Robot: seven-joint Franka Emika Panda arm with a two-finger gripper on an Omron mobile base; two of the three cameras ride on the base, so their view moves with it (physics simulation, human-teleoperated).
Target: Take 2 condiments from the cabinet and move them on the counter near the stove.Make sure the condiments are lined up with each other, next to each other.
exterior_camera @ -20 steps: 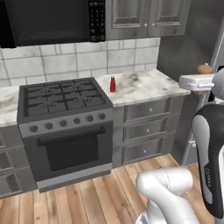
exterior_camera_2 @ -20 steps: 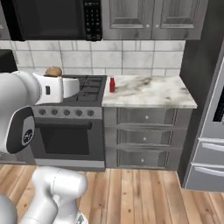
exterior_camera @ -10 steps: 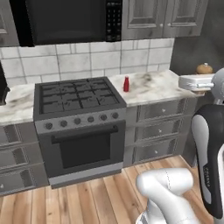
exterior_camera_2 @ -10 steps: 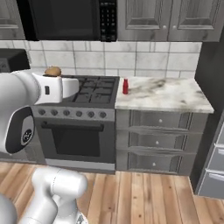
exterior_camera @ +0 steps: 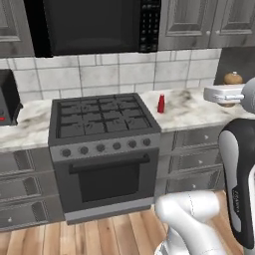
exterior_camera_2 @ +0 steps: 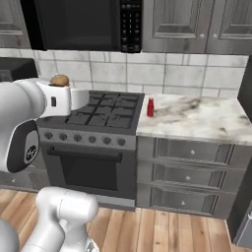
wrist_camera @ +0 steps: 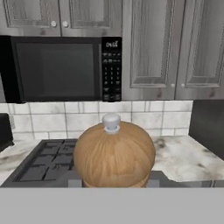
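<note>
The brown wooden knob-topped shaker [wrist_camera: 113,155] sits close in front of the hand camera, with my gripper [exterior_camera: 229,90] shut on it; the fingertips are hidden behind it. Its rounded top [exterior_camera: 232,78] shows above the white hand at the right, over the counter [exterior_camera: 191,113]. From the other side the shaker [exterior_camera_2: 59,80] rides on the hand at the left, above the stove's front. The red squeeze bottle [exterior_camera: 161,103] stands upright on the counter [exterior_camera_2: 206,120] just right of the stove [exterior_camera: 102,118], also red bottle [exterior_camera_2: 150,107]. The cabinet is in view.
A black microwave [exterior_camera: 94,25] hangs over the stove [exterior_camera_2: 106,110], with grey panelled door cabinets [wrist_camera: 155,48] to its right. A black appliance [exterior_camera: 7,97] stands on the worktop left of the stove. Grey drawers [exterior_camera_2: 192,172] sit under the counter.
The whole scene has slid to the right in both base views, so the camera has moved left. The shaker stays in the gripper and the red bottle has stayed in place.
</note>
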